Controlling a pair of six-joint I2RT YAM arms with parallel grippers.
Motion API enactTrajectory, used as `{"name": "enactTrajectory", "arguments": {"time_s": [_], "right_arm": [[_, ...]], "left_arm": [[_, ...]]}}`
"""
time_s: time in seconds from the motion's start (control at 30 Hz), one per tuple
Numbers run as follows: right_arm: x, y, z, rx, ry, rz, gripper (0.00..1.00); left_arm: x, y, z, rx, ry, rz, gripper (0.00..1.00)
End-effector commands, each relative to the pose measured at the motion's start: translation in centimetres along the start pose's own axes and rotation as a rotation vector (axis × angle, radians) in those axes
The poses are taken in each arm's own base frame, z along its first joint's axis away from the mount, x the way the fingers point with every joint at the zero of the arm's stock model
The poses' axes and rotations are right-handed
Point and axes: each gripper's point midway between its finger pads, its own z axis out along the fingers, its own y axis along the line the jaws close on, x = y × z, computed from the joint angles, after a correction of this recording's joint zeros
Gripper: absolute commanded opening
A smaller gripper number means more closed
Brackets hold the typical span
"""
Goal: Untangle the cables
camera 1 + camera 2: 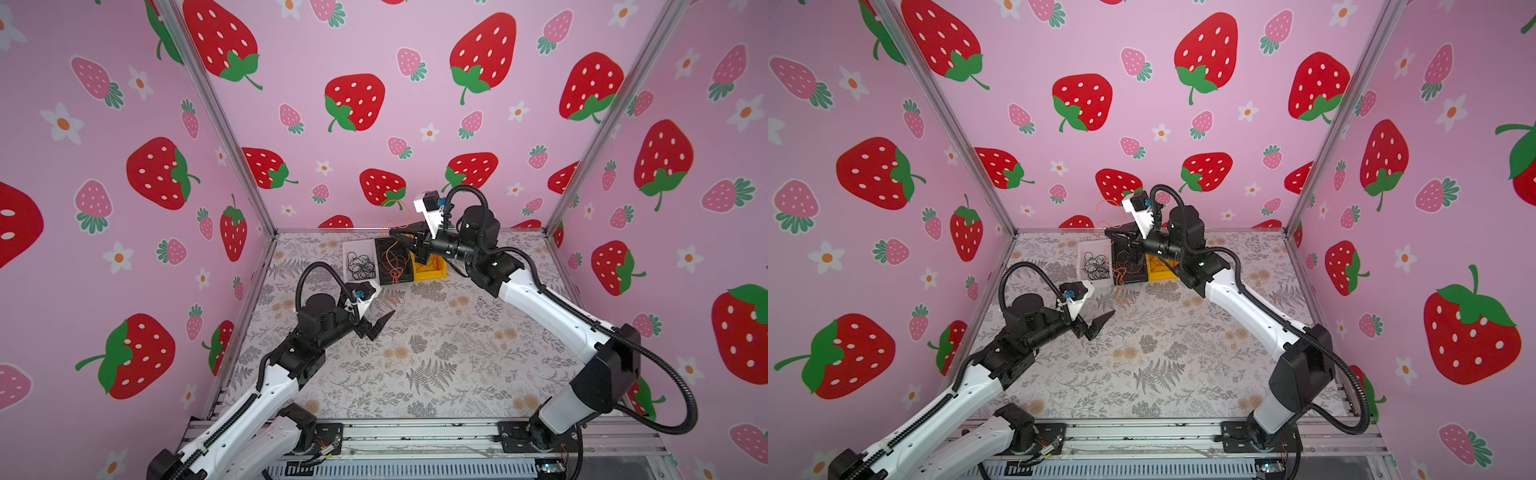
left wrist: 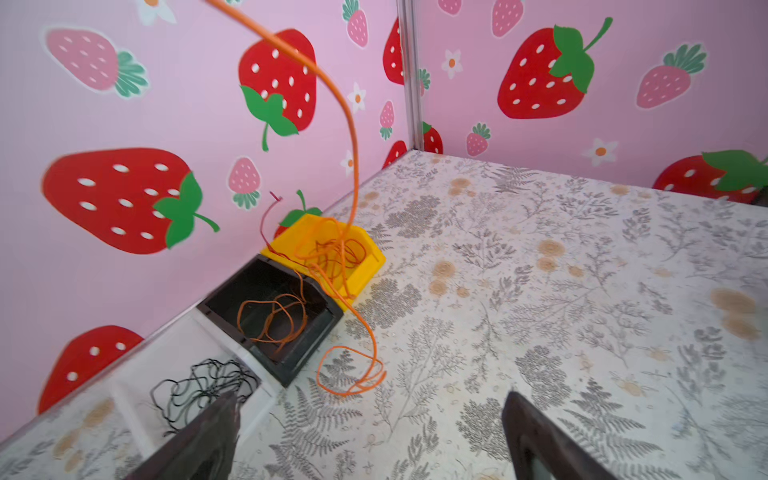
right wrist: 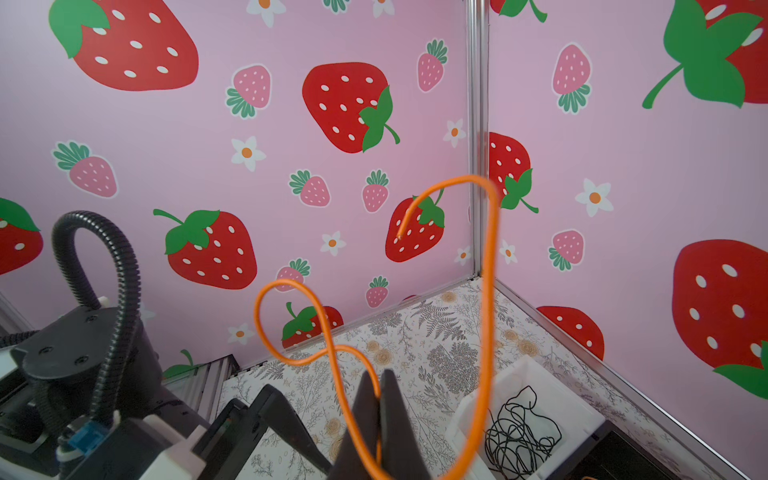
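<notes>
Nearest: left tool point(image 1: 382, 325), spread wide and gripping nothing, well above the bare table point(image 1: 436, 357). Just beyond, on the table in front of the bins, a loose orange loop point(image 2: 365, 384), trailing down from the front lip of the yellow bin point(image 2: 365, 274); probably part of the lifted strand, though hard to trace. Farther back, along the rear wall, three bins side by side: white bin point(image 2: 166, 345) with the black cables point(image 2: 203, 386), black bin point(image 2: 299, 361) with a separate orange bundle point(image 2: 270, 320), and the yellow bin with orange strands snarled around a red cable point(image 2: 262, 226). Highest and farthest: right tool point(image 3: 379, 376), clenched on the orange cable point(image 3: 492, 291), raised above the bins, free end curling toward the wall. Step in hand, by judgement: drawing the orange cable clear of the red one. To do it well, pinch firmly with the right tool and raise slowly, straight up rather than sideways, watching for the red cable or the yellow bin riding up. Bring the left tool down onto the loose orange loop or the bin rim as an anchor, then feed slack gradually. At any snag, stop and ease back instead of pulling harder.
</notes>
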Motion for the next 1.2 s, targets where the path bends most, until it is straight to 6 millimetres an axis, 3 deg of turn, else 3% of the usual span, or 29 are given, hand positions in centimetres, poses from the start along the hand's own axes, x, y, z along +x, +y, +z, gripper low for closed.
{"name": "enactTrajectory", "arguments": {"time_s": [0.0,0.17,0.4,0.43,0.57,0.6,0.73,0.93,1.17], "right_arm": [[-1.7,0.9,-0.1,-0.041,-0.025,-0.007,0.0],[-2.3,1.2,-0.3,-0.05,-0.034,-0.013,0.0],[-3.1,1.9,-0.3,-0.078,-0.035,-0.016,0.0],[-3.2,2.0,-0.3,-0.082,-0.036,-0.017,0.0],[-3.6,2.1,-0.5,-0.079,-0.042,-0.02,0.0],[-3.7,2.0,-0.6,-0.066,-0.043,-0.02,0.0],[-4.4,1.5,-0.9,-0.038,-0.054,-0.025,0.0],[-5.3,1.0,-1.2,-0.03,-0.078,-0.02,0.0],[-7.9,-2.0,-4.5,0.068,-0.146,-0.01,0.0]], "left_arm": [[0.1,1.6,0.0,-0.103,-0.011,0.095,0.99],[0.7,0.4,1.3,-0.029,-0.024,0.079,0.99],[0.8,3.8,3.0,-0.168,-0.011,0.137,0.97],[0.7,3.2,3.4,-0.128,-0.02,0.139,0.91],[1.0,1.9,4.8,-0.021,-0.014,0.153,0.43],[1.3,1.7,5.0,-0.006,-0.007,0.15,0.36],[1.0,1.7,4.8,-0.011,-0.023,0.139,0.31],[1.3,1.6,4.6,-0.001,-0.005,0.127,0.01],[2.9,1.3,3.3,-0.02,0.019,0.093,0.0]]}}
